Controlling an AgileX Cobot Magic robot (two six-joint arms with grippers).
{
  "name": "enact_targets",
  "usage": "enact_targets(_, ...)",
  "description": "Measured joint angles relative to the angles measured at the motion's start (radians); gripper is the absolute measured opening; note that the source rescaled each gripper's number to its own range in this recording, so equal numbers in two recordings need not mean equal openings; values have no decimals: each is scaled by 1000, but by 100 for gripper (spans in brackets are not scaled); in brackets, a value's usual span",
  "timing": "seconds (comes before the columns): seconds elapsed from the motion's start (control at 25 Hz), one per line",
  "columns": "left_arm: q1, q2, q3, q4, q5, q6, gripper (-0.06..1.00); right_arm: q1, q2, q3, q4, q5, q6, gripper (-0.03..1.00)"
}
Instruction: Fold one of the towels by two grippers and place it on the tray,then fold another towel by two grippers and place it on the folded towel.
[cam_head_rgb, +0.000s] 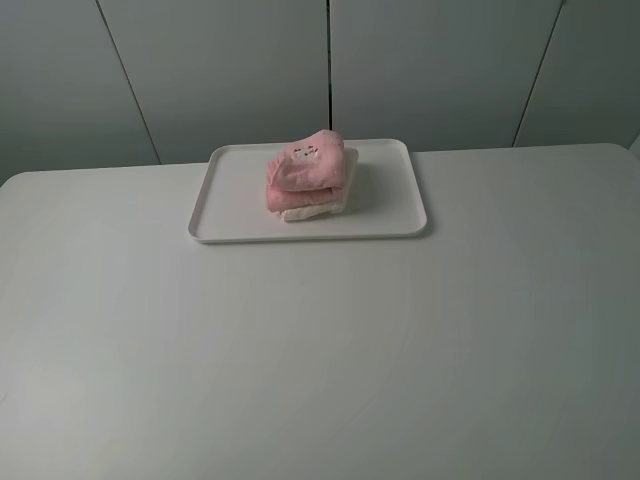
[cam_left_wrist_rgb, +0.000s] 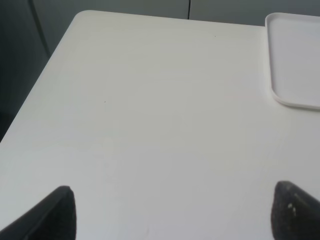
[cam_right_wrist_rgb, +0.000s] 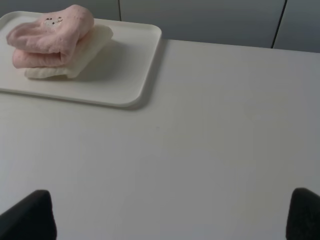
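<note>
Pink towel (cam_head_rgb: 305, 168) hides most of the cream towel (cam_head_rgb: 318, 206) (both grippers (cam_left_wrist_rgb: 172, 212) (cam_right_wrist_rgb: 170, 215) spread, empty).

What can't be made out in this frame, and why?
- Cream towel: mostly covered by the pink towel in the high and right wrist views; its fold cannot be checked.
- Printed motif: too small to read.
- Left hand, right hand: only fingertips show, cut by the wrist views' edges; absent from the high view.
- Tray: cut off in the left wrist view, towels out of frame.
</note>
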Motion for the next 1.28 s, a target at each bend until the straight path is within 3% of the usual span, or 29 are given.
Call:
enact_targets(0.72,0,0,0,-21,0,0,100,0,0,0,0,0,0,100)
enact_targets(0.88,0,0,0,14,0,46,100,0,0,0,0,0,0,100)
enact_targets(1.0,0,0,2,-5,-2,102,100,0,0,0,0,0,2,100)
enact_targets(1.28,0,0,4,-14,-2,126,100,0,0,0,0,0,9,100)
